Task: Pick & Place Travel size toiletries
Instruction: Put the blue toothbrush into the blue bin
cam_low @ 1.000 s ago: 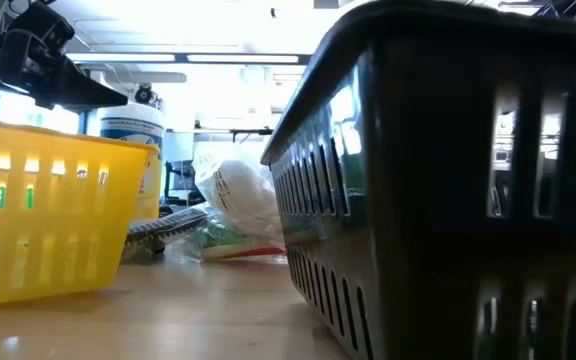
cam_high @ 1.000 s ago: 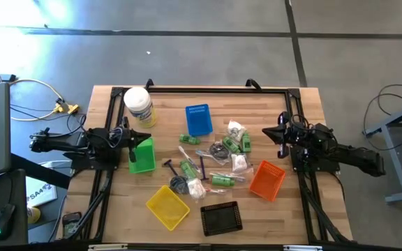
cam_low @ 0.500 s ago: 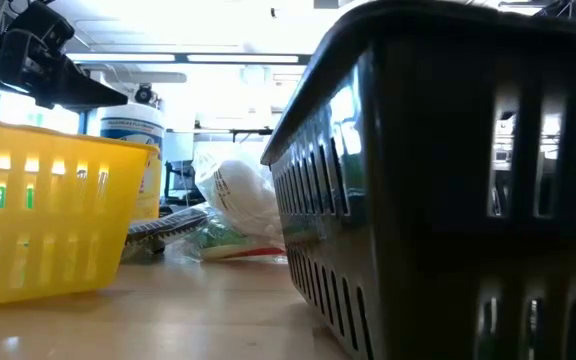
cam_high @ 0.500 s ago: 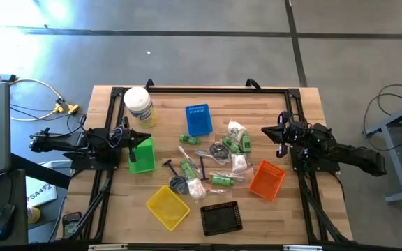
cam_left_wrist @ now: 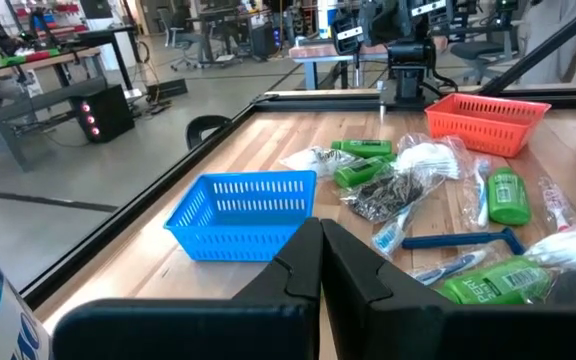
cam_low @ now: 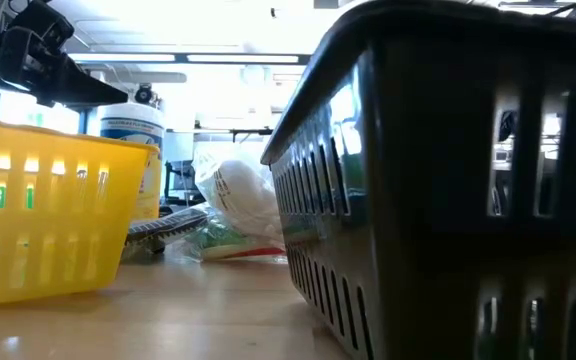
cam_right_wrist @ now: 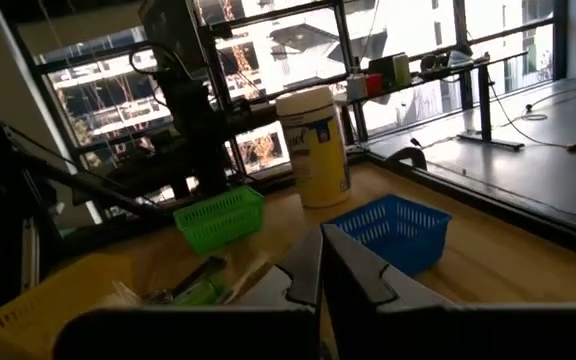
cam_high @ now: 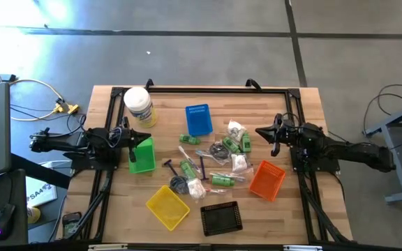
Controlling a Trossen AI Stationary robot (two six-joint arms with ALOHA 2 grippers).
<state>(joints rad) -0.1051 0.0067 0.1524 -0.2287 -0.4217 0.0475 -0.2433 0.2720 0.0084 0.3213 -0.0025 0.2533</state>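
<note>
The travel size toiletries (cam_high: 215,159) lie loose in a heap at the table's middle: green bottles (cam_left_wrist: 508,195), a blue T-shaped razor (cam_left_wrist: 463,240), toothbrushes in clear wrappers and white sachets (cam_low: 238,195). My left gripper (cam_high: 147,137) hovers shut over the green tray (cam_high: 142,155) at the table's left, pointing level at the heap; its shut fingers (cam_left_wrist: 320,255) hold nothing. My right gripper (cam_high: 258,130) hovers shut at the heap's right side, pointing level toward the table's left. Its fingers (cam_right_wrist: 320,265) are also empty.
Trays ring the heap: blue (cam_high: 199,119) at the far side, orange (cam_high: 266,180) at the right, yellow (cam_high: 167,206) and black (cam_high: 220,218) near the front edge. A white tub with a yellow label (cam_high: 138,106) stands at the far left. A black frame runs along the table's edges.
My right gripper has reached a little toward the table's left, closer to the heap, and has rolled slightly; it stays shut. My left gripper and the toiletries have kept still.
</note>
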